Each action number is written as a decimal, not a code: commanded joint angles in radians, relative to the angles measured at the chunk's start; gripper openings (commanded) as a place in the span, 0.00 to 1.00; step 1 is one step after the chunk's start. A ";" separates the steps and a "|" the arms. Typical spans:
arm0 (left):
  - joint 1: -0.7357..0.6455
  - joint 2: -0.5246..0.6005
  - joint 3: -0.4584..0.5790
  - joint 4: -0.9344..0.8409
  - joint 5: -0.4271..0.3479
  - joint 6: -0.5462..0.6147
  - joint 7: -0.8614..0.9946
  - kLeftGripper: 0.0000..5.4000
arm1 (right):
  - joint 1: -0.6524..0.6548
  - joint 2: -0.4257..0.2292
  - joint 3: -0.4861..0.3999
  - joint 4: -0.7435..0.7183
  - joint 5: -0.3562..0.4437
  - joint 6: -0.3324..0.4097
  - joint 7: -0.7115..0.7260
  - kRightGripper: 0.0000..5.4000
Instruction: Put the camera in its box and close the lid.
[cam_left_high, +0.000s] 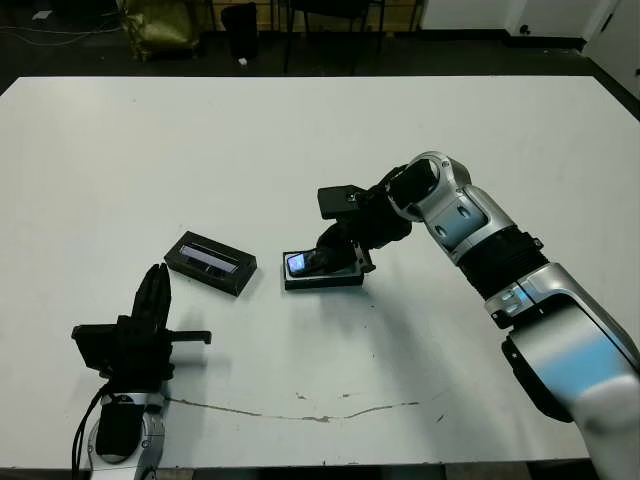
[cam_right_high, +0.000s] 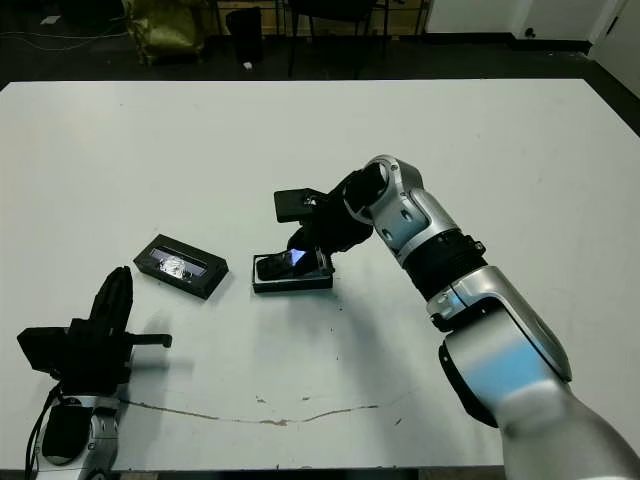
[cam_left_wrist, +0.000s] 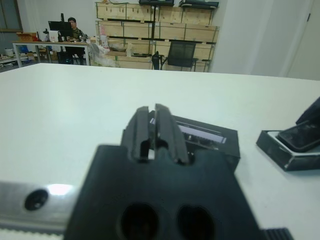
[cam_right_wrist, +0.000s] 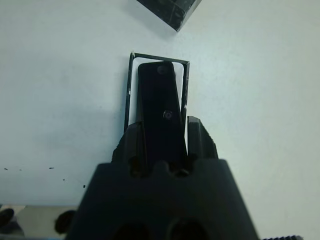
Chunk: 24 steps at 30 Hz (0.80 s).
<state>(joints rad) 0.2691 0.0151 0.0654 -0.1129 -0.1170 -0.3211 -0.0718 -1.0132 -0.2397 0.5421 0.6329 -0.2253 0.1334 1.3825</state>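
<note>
The camera (cam_left_high: 305, 264) is a flat black oblong. It tilts over the white-lined black box (cam_left_high: 322, 279) at mid-table, one end low in the box and its other end raised. My right gripper (cam_left_high: 336, 250) is shut on that raised end. In the right wrist view the fingers (cam_right_wrist: 131, 142) flank the camera (cam_right_wrist: 160, 100) above the box's rim (cam_right_wrist: 129, 90). The lid (cam_left_high: 210, 262), black with a glossy strip, lies flat to the left of the box. My left gripper (cam_left_high: 155, 285) rests shut and empty near the front left, pointing toward the lid (cam_left_wrist: 205, 137).
A thin scratch line (cam_left_high: 300, 413) runs along the table's front. Chairs and a dark floor lie past the far edge (cam_left_high: 300, 76). In the left wrist view a person (cam_left_wrist: 74, 26) sits at a desk far beyond the table.
</note>
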 joint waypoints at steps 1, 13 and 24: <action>0.010 -0.002 0.002 0.015 0.009 0.003 0.003 0.00 | -0.003 0.017 0.005 0.024 0.033 -0.022 0.066 0.12; 0.017 -0.007 -0.004 -0.016 0.032 0.032 0.023 0.00 | -0.037 0.030 0.012 0.060 0.019 -0.085 0.092 0.56; 0.006 -0.004 0.002 0.024 0.026 -0.006 0.005 0.00 | -0.030 0.026 0.005 0.055 0.014 -0.064 0.080 1.00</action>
<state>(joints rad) 0.2696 0.0075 0.0618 -0.1112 -0.0850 -0.3296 -0.0641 -1.0440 -0.2076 0.5439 0.6811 -0.2067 0.0633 1.4633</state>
